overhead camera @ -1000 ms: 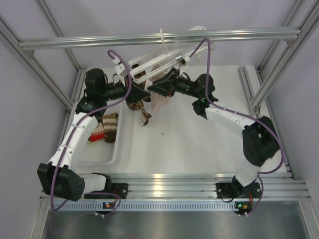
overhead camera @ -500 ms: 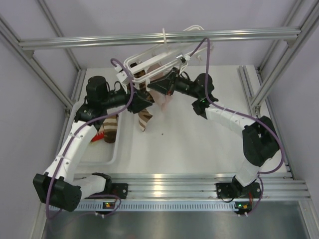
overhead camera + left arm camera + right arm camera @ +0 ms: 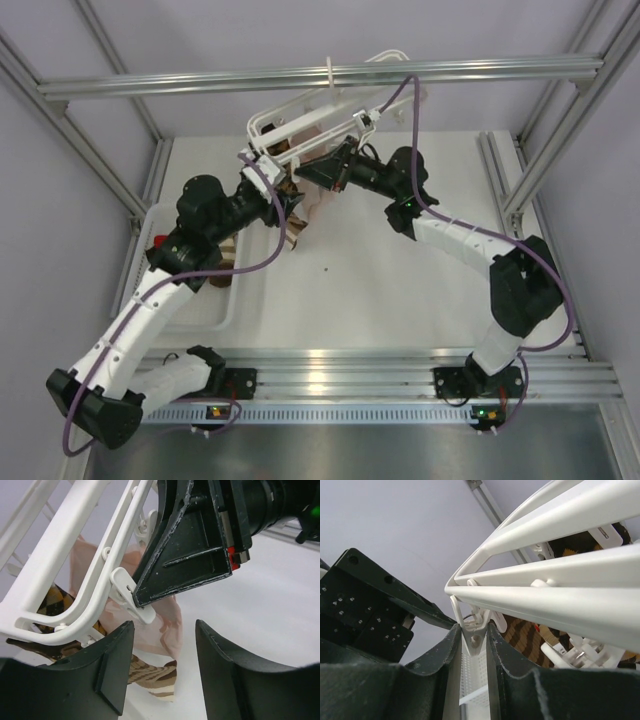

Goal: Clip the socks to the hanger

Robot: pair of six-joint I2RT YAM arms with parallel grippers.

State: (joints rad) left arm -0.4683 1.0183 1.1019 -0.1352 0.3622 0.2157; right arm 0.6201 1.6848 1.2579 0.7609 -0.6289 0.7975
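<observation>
The white hanger (image 3: pixel 305 120) hangs tilted from the rail by its hook. My right gripper (image 3: pixel 322 172) is shut on one of its clips (image 3: pixel 475 630), squeezing it between both fingers. In the left wrist view the same clip (image 3: pixel 131 599) shows at the right finger's tip. A brown and cream striped sock (image 3: pixel 152 675) hangs below the hanger frame (image 3: pixel 95 570), behind a pale pink sock (image 3: pixel 155 625). It also shows in the top view (image 3: pixel 292 232). My left gripper (image 3: pixel 162 667) is open and empty, just in front of the hanging socks. Another striped sock (image 3: pixel 222 272) lies in the tray, mostly hidden by my left arm.
A white tray (image 3: pixel 190 310) sits at the left of the table. The grey aluminium rail (image 3: pixel 320 75) crosses above the hanger, with frame posts at both sides. The two grippers are very close together under the hanger.
My left arm has swung its elbow toward the near edge and its wrist has turned under the hanger. The hanger's left end has shifted slightly left. The right gripper has stayed on the clip.
</observation>
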